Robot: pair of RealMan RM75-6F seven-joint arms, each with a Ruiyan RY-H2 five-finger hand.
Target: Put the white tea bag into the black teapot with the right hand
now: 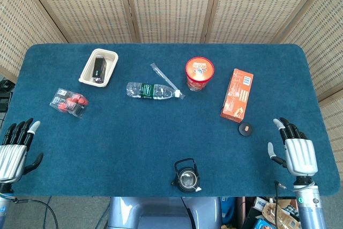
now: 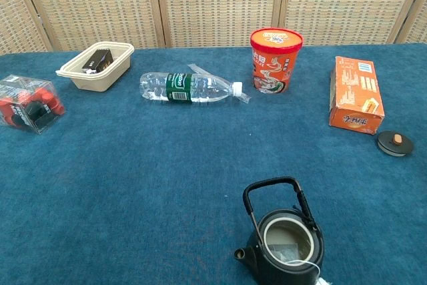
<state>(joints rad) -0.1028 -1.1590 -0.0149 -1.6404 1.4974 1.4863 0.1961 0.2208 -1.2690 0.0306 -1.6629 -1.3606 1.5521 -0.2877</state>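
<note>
The black teapot (image 1: 187, 177) stands lidless at the table's near edge, with its handle upright (image 2: 285, 235). Inside it lies the white tea bag (image 2: 287, 253), and its string and tag hang over the rim at the lower right (image 1: 198, 189). The teapot's round black lid (image 1: 246, 129) lies on the cloth right of the pot, also seen as the lid (image 2: 394, 143) in the chest view. My right hand (image 1: 296, 153) is flat at the table's right near edge, fingers spread, holding nothing. At the left near edge my left hand (image 1: 13, 154) is also spread and empty. Neither hand shows in the chest view.
An orange box (image 1: 237, 94), a red instant-noodle cup (image 1: 199, 73), a lying water bottle (image 1: 152, 90) with a thin wrapped stick beside it, a beige tray (image 1: 98, 67) holding a dark item, and a clear pack of red things (image 1: 69, 103) line the far half.
</note>
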